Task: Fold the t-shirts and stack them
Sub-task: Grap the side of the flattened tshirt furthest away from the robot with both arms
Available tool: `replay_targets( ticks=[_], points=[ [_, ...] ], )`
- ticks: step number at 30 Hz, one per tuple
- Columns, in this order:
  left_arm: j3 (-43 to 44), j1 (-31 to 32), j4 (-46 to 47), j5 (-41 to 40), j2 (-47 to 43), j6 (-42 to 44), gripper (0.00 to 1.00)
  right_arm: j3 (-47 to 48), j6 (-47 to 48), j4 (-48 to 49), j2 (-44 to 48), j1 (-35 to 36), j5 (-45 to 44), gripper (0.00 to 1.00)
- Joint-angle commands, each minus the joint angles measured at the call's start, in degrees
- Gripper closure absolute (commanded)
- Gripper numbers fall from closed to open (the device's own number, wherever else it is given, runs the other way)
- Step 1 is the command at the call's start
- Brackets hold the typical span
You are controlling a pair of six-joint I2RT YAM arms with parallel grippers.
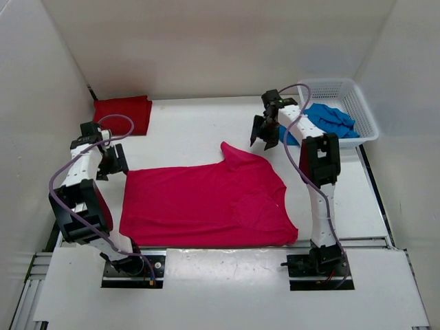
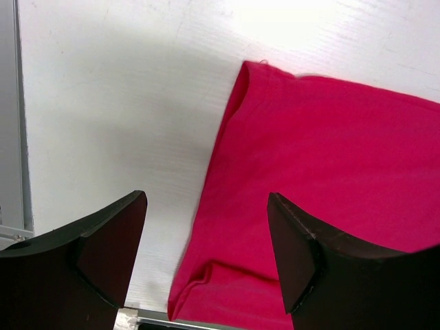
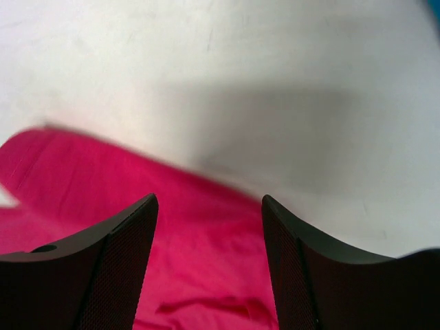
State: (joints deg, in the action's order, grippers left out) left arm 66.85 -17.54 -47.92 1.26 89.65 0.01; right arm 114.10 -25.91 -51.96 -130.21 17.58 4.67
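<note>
Pink shirt (image 1: 206, 203) lies spread flat, one sleeve (image 1: 235, 152) kicked up at its far right corner. Left gripper (image 1: 113, 163) hangs just off the shirt's left edge, jaws apart. Right gripper (image 1: 265, 137) hovers just beyond that sleeve, jaws apart too. Farther out, a folded red shirt (image 1: 124, 113) sits far left and a blue shirt (image 1: 330, 120) is heaped in the basket (image 1: 361, 96) far right.

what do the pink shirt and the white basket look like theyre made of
Pink shirt: soft matte cloth, perhaps cotton; it lies limp and creased, with an edge folded over. White basket: rigid plastic by the look, smooth, with moulded mesh walls.
</note>
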Motion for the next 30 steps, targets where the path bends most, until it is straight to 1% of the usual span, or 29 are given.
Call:
replay_targets(
  ticks=[1,2,6,11,15,18,21,25,26,28,29,30],
  points=[
    [-2.0,-0.7,2.6,-0.7,-3.4,0.0,0.18,4.6,-0.3,1.2,-3.9,0.3,-1.2,0.34],
    [-2.5,-0.7,2.7,-0.7,-3.4,0.0,0.18,4.6,-0.3,1.2,-5.9,1.0,-2.0,0.34],
    [-2.0,-0.7,4.1,1.6,0.1,0.0,0.18,5.4,-0.3,1.2,-8.8,3.2,-3.4,0.32],
    [1.1,-0.1,5.1,3.3,6.7,0.0,0.18,3.3,0.2,1.2,-8.8,6.3,-6.2,0.32],
    [1.7,1.5,6.3,3.8,10.2,0.0,0.18,2.0,0.2,1.2,-8.3,7.6,-5.5,0.32],
    [1.7,3.1,8.5,1.6,12.4,0.0,0.18,0.6,0.2,1.7,-7.2,8.1,-4.9,0.32],
    [2.5,3.7,9.7,2.2,14.2,0.0,0.16,-0.7,0.2,2.3,-6.4,8.1,-3.7,0.36],
    [5.5,4.8,9.7,2.2,16.3,0.0,0.15,-2.7,-0.3,4.0,-5.1,8.6,-3.1,0.53],
    [6.0,5.6,10.2,2.2,16.9,0.0,0.15,-3.4,-0.3,4.0,-4.5,8.6,-2.5,0.63],
    [7.3,6.1,10.2,2.2,18.3,0.0,0.15,-4.2,-0.3,4.0,-4.5,8.6,-1.1,0.74],
    [7.3,6.1,10.2,1.3,18.3,0.0,0.15,-4.9,-0.3,4.0,-4.0,8.6,-1.1,0.86],
    [7.9,6.1,10.2,0.6,18.9,0.0,0.15,-5.8,-0.3,4.5,-3.4,8.6,-0.4,0.91]
  ],
)
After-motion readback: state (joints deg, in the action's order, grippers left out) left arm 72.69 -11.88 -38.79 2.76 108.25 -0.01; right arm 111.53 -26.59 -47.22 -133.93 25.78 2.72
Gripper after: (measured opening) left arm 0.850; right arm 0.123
